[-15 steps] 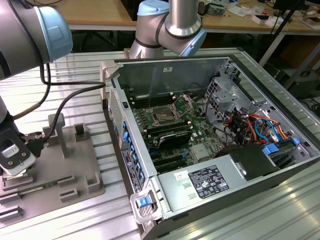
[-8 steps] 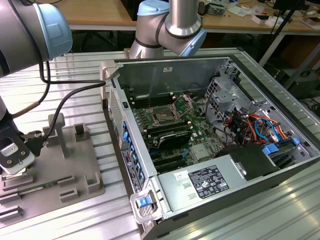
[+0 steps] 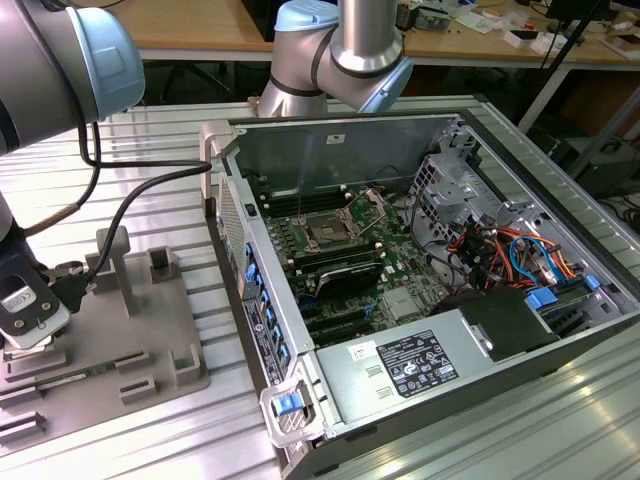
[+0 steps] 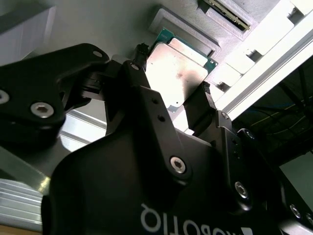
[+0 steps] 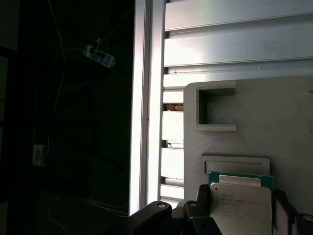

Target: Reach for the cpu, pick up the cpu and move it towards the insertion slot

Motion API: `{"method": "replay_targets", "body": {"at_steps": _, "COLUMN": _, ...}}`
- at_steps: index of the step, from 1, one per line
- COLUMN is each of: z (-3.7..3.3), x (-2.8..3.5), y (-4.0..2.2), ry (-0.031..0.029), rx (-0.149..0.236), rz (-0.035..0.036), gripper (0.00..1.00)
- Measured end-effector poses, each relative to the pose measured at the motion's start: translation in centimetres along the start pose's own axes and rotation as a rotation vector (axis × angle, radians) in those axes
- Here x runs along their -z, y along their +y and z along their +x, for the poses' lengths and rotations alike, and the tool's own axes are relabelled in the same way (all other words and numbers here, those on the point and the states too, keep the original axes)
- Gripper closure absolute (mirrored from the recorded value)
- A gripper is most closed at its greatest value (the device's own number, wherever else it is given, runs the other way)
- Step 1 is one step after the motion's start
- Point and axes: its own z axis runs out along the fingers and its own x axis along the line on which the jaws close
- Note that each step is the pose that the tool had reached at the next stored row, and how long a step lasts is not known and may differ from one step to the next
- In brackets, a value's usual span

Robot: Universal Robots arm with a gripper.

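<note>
While it hangs over the grey tray (image 5: 288,127), the gripper (image 4: 174,71) clamps the cpu (image 5: 239,205).
Grasp judged made, carry not yet done: the insertion slot (image 3: 328,232) lies well apart, toward the exterior view's right.

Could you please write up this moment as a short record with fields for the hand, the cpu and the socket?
cpu: at a recess of the grey tray; lifted or resting, cannot tell
hand: low over the tray, fingers against two opposite cpu edges, apparently gripping
insertion slot: inside the open computer case, dark centre showing
gap: hand at the exterior view's left, well apart from the slot
</note>
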Motion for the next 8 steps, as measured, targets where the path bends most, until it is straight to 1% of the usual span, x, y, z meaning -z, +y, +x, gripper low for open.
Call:
{"method": "replay_targets", "body": {"at_steps": 3, "z": 0.0, "x": 0.06, "y": 0.0, "ry": 0.0, "rx": 0.0, "rz": 0.0, "gripper": 0.45}}
{"method": "replay_targets", "body": {"at_steps": 4, "z": 0.01, "x": 0.54, "y": 0.02, "ry": 0.0, "rx": 0.0, "rz": 0.0, "gripper": 0.45}}
{"method": "replay_targets", "body": {"at_steps": 6, "z": 0.03, "x": 1.22, "y": 0.03, "ry": 0.0, "rx": 0.0, "rz": 0.0, "gripper": 0.45}}
{"method": "replay_targets", "body": {"at_steps": 8, "z": 0.03, "x": 1.37, "y": 0.04, "ry": 0.0006, "rx": 0.0, "rz": -0.0005, "gripper": 0.45}}
